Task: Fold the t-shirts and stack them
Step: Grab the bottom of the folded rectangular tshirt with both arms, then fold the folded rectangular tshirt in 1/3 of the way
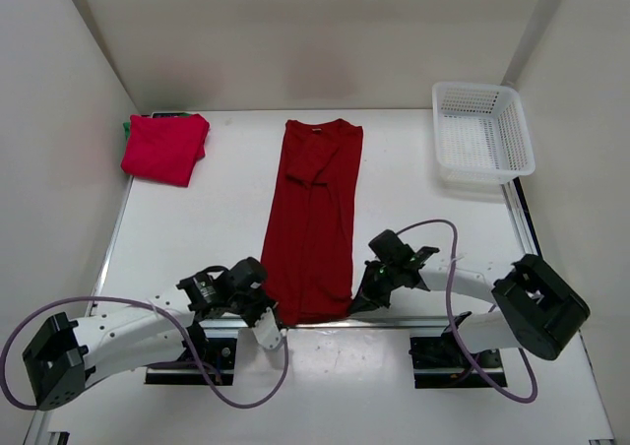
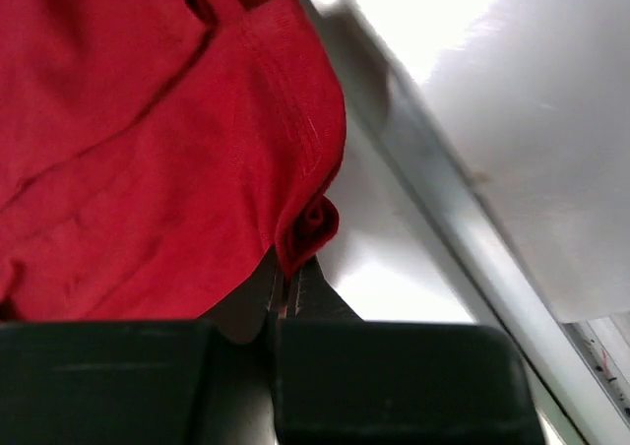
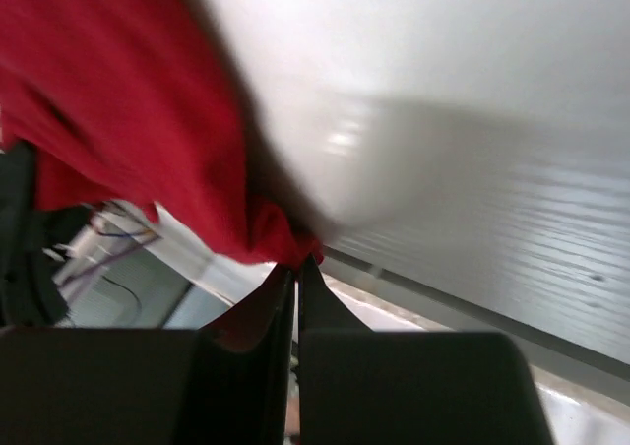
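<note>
On the surface (image 1: 413, 209), the long red t-shirt (image 1: 313, 219) stretches flat away from our jaws; we pinch its near hem corners, one in the left jaws, one in the right jaws. Well beyond the left jaws a folded red t-shirt (image 1: 164, 148) lies on a green one (image 1: 126, 127), and well beyond the right jaws sits the white basket (image 1: 482, 130).

A red shirt (image 1: 313, 219) lies along the middle of the table (image 1: 413, 199), left gripper (image 1: 273, 332) and right gripper (image 1: 359, 304) at its near corners. Folded shirt (image 1: 164, 148) in far-left corner, basket (image 1: 482, 130) far-right.
</note>
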`<state>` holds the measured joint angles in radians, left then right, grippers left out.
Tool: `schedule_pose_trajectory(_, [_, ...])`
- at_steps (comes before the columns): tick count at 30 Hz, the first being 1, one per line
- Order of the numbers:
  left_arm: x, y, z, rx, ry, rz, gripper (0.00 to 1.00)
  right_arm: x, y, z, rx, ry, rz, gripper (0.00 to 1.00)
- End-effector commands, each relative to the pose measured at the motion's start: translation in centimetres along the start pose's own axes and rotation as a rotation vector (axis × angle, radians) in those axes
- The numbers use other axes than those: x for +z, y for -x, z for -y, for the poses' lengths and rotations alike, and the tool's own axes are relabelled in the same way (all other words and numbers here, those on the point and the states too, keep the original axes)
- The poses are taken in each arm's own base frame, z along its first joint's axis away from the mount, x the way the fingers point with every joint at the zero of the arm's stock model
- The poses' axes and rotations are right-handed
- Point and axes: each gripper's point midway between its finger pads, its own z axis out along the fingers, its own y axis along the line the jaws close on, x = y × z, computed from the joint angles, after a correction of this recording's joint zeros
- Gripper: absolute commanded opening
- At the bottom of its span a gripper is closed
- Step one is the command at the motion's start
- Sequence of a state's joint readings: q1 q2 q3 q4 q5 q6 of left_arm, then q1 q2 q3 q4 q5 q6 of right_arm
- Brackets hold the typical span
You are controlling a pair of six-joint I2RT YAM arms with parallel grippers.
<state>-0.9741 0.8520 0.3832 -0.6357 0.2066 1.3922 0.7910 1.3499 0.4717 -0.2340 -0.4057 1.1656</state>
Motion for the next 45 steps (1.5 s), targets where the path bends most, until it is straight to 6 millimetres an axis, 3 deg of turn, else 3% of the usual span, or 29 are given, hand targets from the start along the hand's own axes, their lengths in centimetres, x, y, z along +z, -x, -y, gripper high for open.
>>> schedule_pose_trajectory(1, [-1.4, 1.1, -3.0, -0.154, 0.066, 0.054, 0.00, -2.1, 1.9, -2.3, -0.040, 0.069, 0.065, 0.00])
schedule_pose_trajectory(4, [-2.3, 1.0, -5.4, -0.293, 0.103, 0.061, 0.00, -4.1, 3.4, -3.6, -0.058, 0.110, 0.088, 0.00])
schedule_pose_trajectory(8, [-2.8, -0.7, -8.8, -0.506, 0.142, 0.049, 0.00, -6.7, 5.4, -5.7, -0.107, 0.179, 0.092, 0.00])
schedule_pose_trajectory(11, [-4.1, -2.7, -12.5, -0.656, 0.213, 0.049, 0.00, -8.2, 7.6, -6.9, -0.127, 0.201, 0.100, 0.00])
schedule_pose_trajectory(12, [-3.8, -3.8, -12.7, -0.701, 0.211, 0.035, 0.00, -8.7, 8.3, -7.7, -0.151, 0.212, 0.099, 0.01])
schedule_pose_trajectory(16, [-4.4, -6.5, -16.8, -0.856, 0.276, 0.021, 0.00, -9.9, 12.0, -9.6, -0.200, 0.236, 0.112, 0.00])
schedule_pose_trajectory(17, [-5.4, -7.4, -18.4, -0.882, 0.332, 0.011, 0.00, -10.2, 13.0, -9.6, -0.182, 0.237, 0.122, 0.00])
schedule_pose_trajectory(18, [-4.6, -8.1, -18.2, -0.927, 0.311, -0.003, 0.00, -10.1, 14.1, -9.9, -0.182, 0.238, 0.119, 0.00])
schedule_pose_trajectory(24, [-5.7, -12.5, -23.5, -1.108, 0.442, -0.037, 0.00, -11.1, 20.3, -11.4, -0.187, 0.245, 0.161, 0.00])
schedule_pose_trajectory(26, [-5.2, -14.1, -24.2, -1.142, 0.461, -0.055, 0.00, -11.3, 22.2, -12.6, -0.199, 0.256, 0.168, 0.00])
schedule_pose_trajectory(30, [-5.3, -15.8, -26.2, -1.156, 0.511, -0.074, 0.01, -10.4, 24.5, -12.7, -0.183, 0.246, 0.129, 0.00])
schedule_pose_trajectory(35, [-3.2, -17.9, -26.4, -1.148, 0.495, -0.102, 0.00, -10.0, 28.1, -13.0, -0.146, 0.256, 0.127, 0.00])
schedule_pose_trajectory(45, [-0.8, -21.5, -27.2, -1.206, 0.483, -0.108, 0.01, -8.6, 32.5, -12.8, -0.113, 0.257, 0.109, 0.00])
